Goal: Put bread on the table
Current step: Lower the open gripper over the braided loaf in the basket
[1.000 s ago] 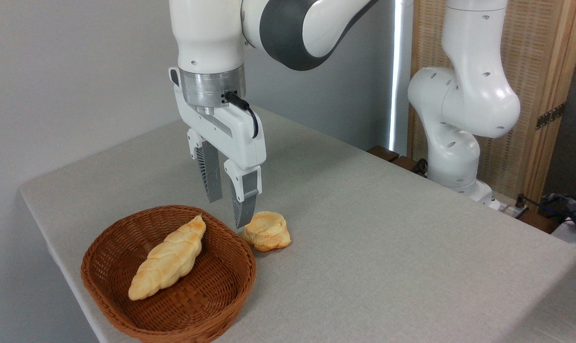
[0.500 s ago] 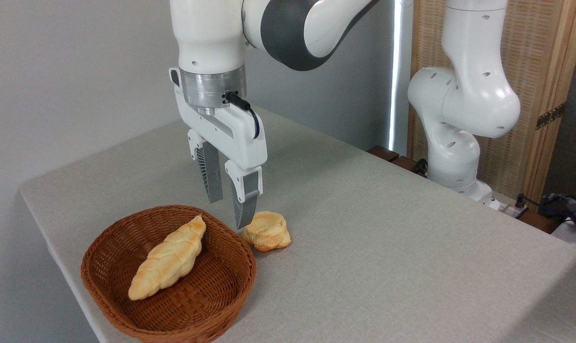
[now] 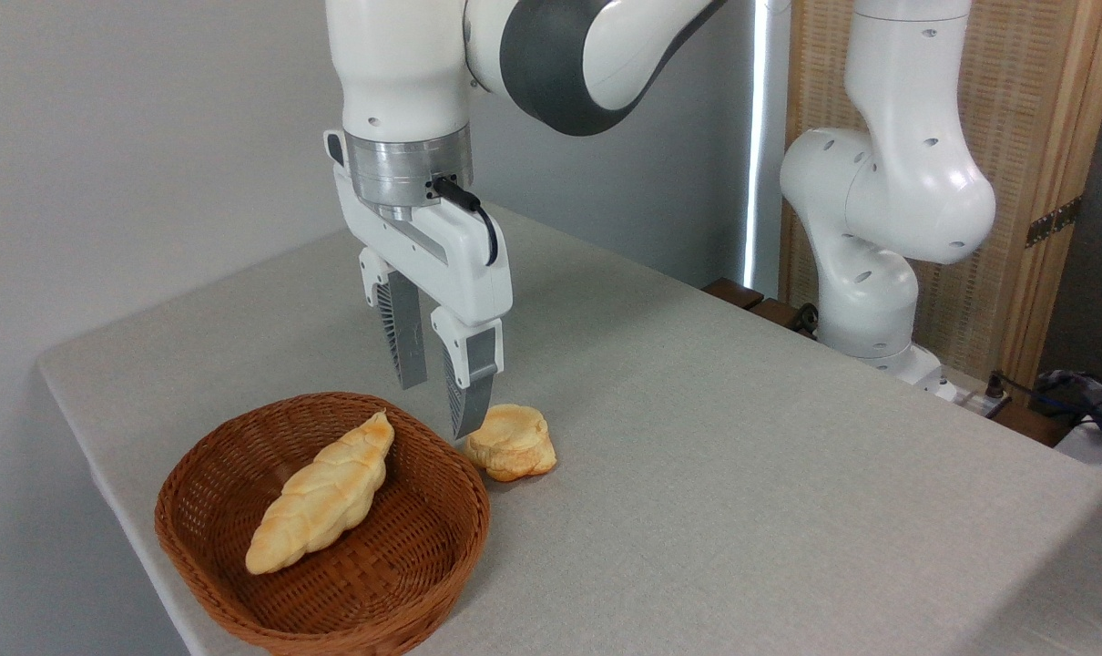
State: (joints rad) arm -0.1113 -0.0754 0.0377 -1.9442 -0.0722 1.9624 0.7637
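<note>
The bread (image 3: 324, 493), a long braided golden loaf, lies slantwise inside the brown wicker basket (image 3: 241, 583) at the near left of the table (image 3: 742, 474). My gripper (image 3: 434, 410) hangs open and empty above the basket's far right rim, up and to the right of the loaf and not touching it. Its front fingertip reaches down just left of the round bun.
A small round bun (image 3: 513, 443) rests on the cloth right beside the basket's far right rim. The arm's white base (image 3: 865, 310) stands at the table's far right edge. A wooden screen is behind it.
The gripper has shifted a few pixels to the right; the bread, bun and basket have not moved.
</note>
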